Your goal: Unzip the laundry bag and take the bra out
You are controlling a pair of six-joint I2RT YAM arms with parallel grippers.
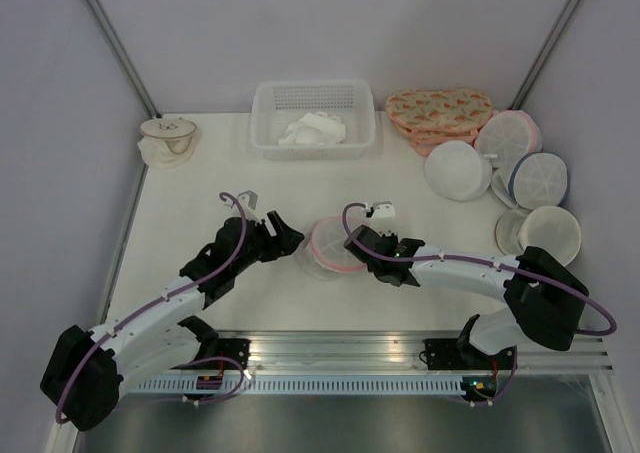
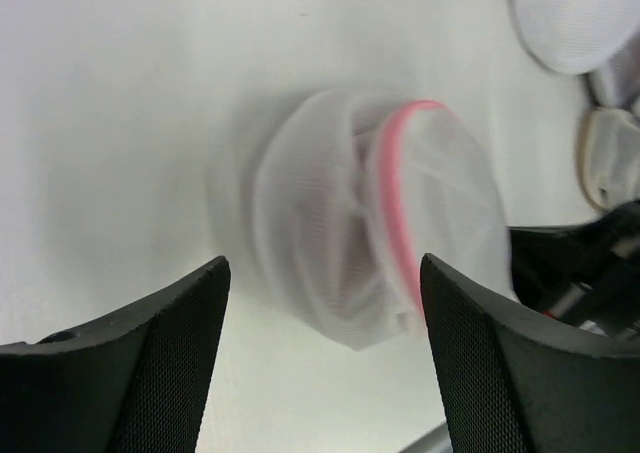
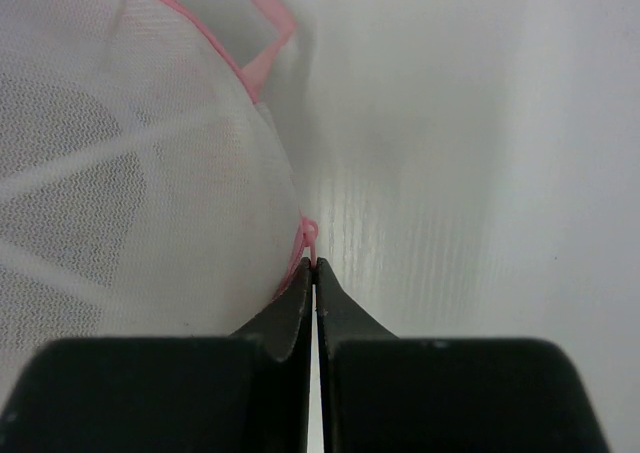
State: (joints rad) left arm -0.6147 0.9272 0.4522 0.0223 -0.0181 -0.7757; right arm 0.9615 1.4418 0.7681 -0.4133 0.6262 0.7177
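Posture | right claw (image 3: pixel 313 263) pinching laundry bag (image 3: pixel 120 173) zip | left claw (image 2: pixel 322 263) agape

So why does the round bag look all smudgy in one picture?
Left wrist view: the bag is smeared and soft, while the black fingers look crisp. Right wrist view: its mesh is sharp up close, the pink loop at the top goes soft. Top view: even light, only faint shadows, nothing blurred.

laundry bag (image 1: pixel 335 243): round white mesh dome; pink zip rim; tilted at middle of table (image 1: pixel 200 188)
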